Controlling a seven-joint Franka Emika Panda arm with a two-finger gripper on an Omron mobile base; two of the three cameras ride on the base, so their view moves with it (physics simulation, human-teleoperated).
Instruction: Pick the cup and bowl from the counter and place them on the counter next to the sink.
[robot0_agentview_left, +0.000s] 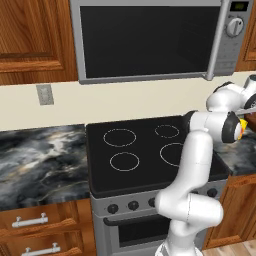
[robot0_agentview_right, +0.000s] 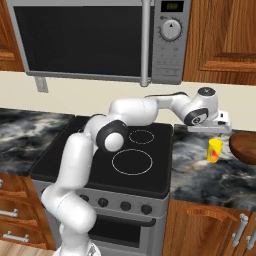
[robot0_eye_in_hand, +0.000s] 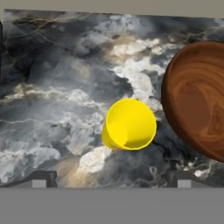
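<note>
Nearest you, the white arm rises in front of the oven door and knobs and bends over the black stovetop (robot0_agentview_right: 120, 155), which you can use as your landmark. From there the arm reaches out past the stovetop's right edge, over the dark marbled table (robot0_agentview_right: 210, 175). The hand (robot0_agentview_right: 216, 131) hangs above that stretch of table, well clear of the surface, with its two fingers spread wide apart and nothing between them. In the hand view the two dark fingertips (robot0_eye_in_hand: 40, 179) stand far out to either side at the bottom, and the cup (robot0_eye_in_hand: 129, 124) sits between them further down the line of sight, seen from above with its open mouth facing the camera. In the right base view you find the cup (robot0_agentview_right: 215, 150) standing upright on the table just to the right of the stovetop, directly beneath the hand, small and yellow with a red-orange mark on its side. A sliver of yellow also peeks out behind the arm's elbow in the left base view. The bowl (robot0_agentview_right: 245, 146) rests on the table further right of the stovetop, just beside the cup but not touching it; it is round, reddish-brown with a wood grain, and clearly wider than the cup. Behind the stovetop runs a pale wall, and above it hangs the microwave (robot0_agentview_right: 95, 37), flanked by brown wooden cabinets (robot0_agentview_right: 225, 35).
</note>
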